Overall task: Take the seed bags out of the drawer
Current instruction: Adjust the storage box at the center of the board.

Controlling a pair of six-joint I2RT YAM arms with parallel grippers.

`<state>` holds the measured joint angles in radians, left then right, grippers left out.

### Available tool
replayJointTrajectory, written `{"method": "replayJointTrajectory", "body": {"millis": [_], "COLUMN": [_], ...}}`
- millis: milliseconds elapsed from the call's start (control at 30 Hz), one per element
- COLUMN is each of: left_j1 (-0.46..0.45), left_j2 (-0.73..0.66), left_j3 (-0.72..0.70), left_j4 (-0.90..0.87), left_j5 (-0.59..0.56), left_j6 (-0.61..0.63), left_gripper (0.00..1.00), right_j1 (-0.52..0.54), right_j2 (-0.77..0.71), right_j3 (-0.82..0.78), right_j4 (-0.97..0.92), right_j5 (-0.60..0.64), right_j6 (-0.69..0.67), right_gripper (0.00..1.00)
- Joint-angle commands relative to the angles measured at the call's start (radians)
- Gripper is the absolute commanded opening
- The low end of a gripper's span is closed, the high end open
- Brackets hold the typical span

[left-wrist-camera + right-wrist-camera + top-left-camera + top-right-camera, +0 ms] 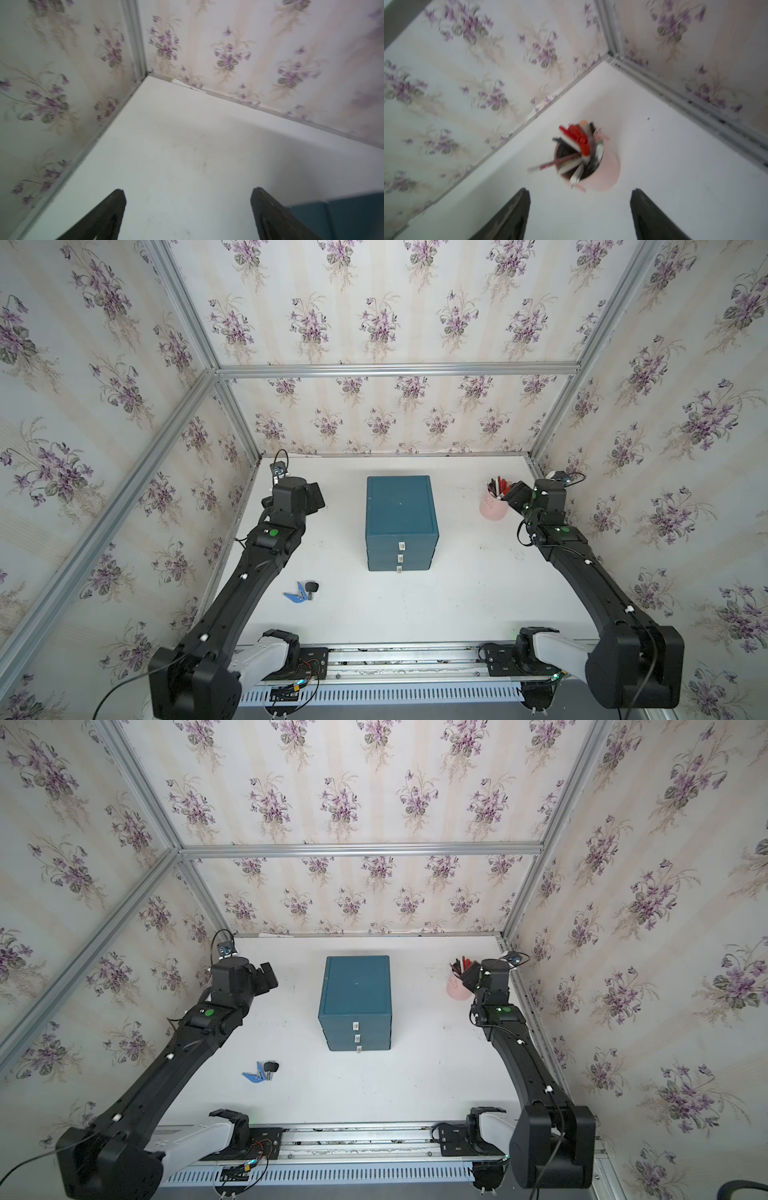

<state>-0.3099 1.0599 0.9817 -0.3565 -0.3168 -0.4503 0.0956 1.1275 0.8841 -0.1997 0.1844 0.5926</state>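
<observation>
Barely begun. Top views: teal drawer chest (401,526) at centre of table (457,597), all three drawers shut. Seed bags visible nowhere, presumably inside; which drawer, cannot tell. Both left gripper (314,497) and right gripper (512,494) well apart from chest, out near far corners. All steps left: open drawer, lift bags out. Left wrist view: fingers (112,214) wide, nothing between, bare table ahead, chest corner at frame edge, drawer fronts unseen. Right wrist view: fingers (515,214) spread, empty, pink pen cup (609,166) ahead, chest absent.
</observation>
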Motion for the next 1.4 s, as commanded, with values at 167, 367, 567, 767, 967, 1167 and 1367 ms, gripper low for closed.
{"method": "replayJointTrajectory", "body": {"millis": [167,367,567,767,967,1167,1367], "left_j1": [-0.323,-0.343,-0.343,-0.342,-0.342,-0.332,-0.328], "left_j2": [-0.088,-0.021,0.079,0.134,0.143,0.162,0.166], "left_j3": [0.005,0.092,0.235,0.227,0.187,0.183,0.174], "left_j4": [-0.284,-0.313,-0.371,-0.416,-0.386,-0.367,-0.360], "left_j5": [0.287,0.376,0.430,0.440,0.441,0.415,0.401], "left_j6": [-0.151,-0.159,-0.167,-0.184,-0.204,-0.200,-0.189], "left_gripper": [0.99,1.00,0.96,0.84,0.78,0.77,0.76], "right_j1": [0.635,1.024,1.068,1.073,1.073,1.072,1.071], "right_j2": [-0.179,-0.042,0.056,0.148,0.190,0.275,0.317], "right_j3": [0.315,0.366,0.313,0.280,0.275,0.324,0.384], "right_j4": [-0.786,-0.773,-0.552,-0.432,-0.366,-0.375,-0.420], "right_j5": [0.225,0.126,0.060,0.066,0.130,0.201,0.262], "right_j6": [0.190,0.326,0.332,0.300,0.283,0.282,0.284], "right_gripper": [0.67,0.58,0.52,0.51,0.50,0.43,0.39]}}
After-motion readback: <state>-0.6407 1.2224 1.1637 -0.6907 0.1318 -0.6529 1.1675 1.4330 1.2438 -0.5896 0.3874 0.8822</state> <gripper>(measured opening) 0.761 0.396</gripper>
